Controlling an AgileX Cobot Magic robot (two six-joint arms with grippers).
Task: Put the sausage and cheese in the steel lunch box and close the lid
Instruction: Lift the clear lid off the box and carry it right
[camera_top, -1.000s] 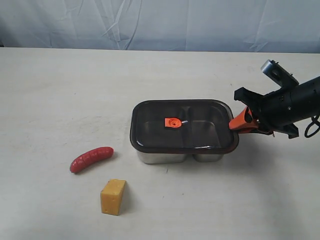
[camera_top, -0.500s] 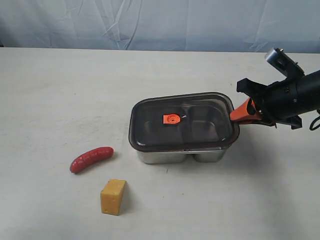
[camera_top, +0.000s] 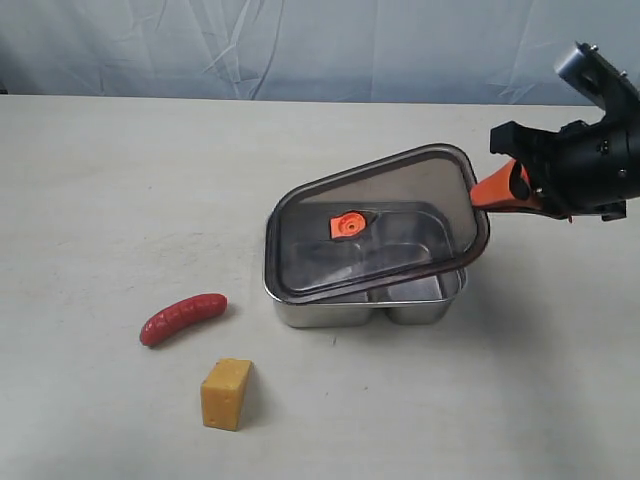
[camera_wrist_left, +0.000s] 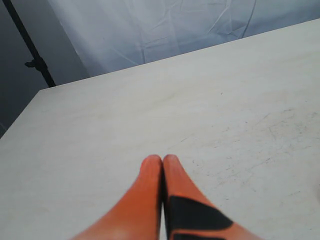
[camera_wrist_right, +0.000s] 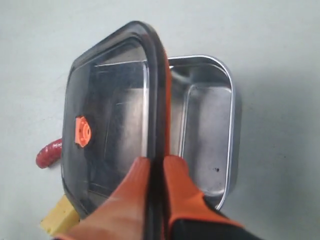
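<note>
Lid (camera_top: 400, 215) is tilting up now: flat on the steel lunch box (camera_top: 330, 312) a second ago, it is riding high at its 3 o'clock edge while its 9 o'clock edge is sitting low at the box rim. Right claw (camera_top: 482, 193) is clamping that raised edge and is sitting higher than before. Sausage (camera_top: 182, 318) and cheese (camera_top: 226, 394) are lying unmoved on the surface (camera_top: 120, 180), at the box's 8 and 7 o'clock. Left claw (camera_wrist_left: 162, 162) is hovering pressed together, holding nothing.
</note>
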